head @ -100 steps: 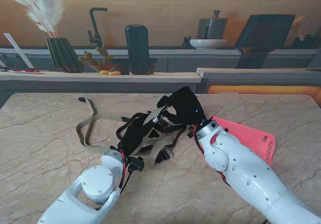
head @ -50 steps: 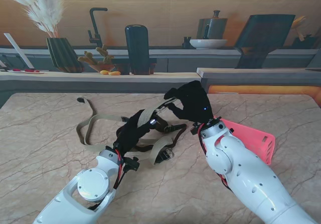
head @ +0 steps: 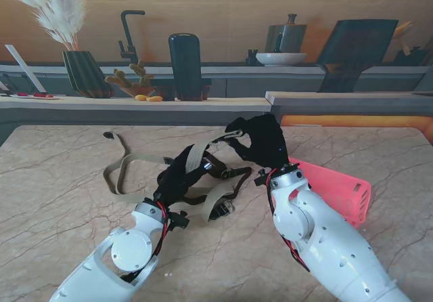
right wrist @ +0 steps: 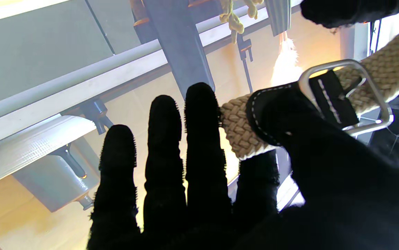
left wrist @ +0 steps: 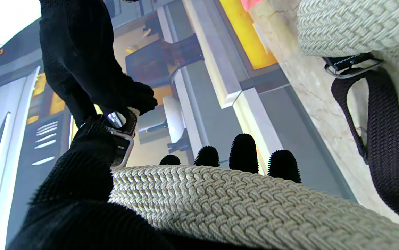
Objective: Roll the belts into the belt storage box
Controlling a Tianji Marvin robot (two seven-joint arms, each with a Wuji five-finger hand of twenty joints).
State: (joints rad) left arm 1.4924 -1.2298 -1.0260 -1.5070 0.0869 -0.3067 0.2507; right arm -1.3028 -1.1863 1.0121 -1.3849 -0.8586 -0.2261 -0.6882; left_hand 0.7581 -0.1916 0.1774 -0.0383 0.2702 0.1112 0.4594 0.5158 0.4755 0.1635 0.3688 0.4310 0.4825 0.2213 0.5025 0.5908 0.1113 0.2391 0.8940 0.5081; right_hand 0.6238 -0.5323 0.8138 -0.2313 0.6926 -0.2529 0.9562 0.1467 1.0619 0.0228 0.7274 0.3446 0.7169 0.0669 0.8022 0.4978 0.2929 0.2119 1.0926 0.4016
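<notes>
A beige woven belt (head: 119, 173) lies in loops on the marble table to my left, and its buckle end rises between my hands. My right hand (head: 262, 143) is raised over the table's middle and pinches that end beside the metal buckle (right wrist: 345, 97) with thumb and fingers. My left hand (head: 177, 177) is nearer to me; the beige belt (left wrist: 237, 205) crosses its palm under the thumb. A dark belt (head: 229, 174) lies tangled under both hands. The pink storage box (head: 336, 188) lies on the table to the right, partly behind my right forearm.
The dark belt (left wrist: 380, 139) curls on the table with its own metal ring next to a beige loop. A counter runs behind the table with a vase of pampas grass (head: 81, 72), a dark container (head: 185, 65) and a bowl (head: 281, 58).
My right hand has risen and moved slightly right with the buckle end, drawing the beige strip up between the hands. My left hand has shifted a little under the belt.
</notes>
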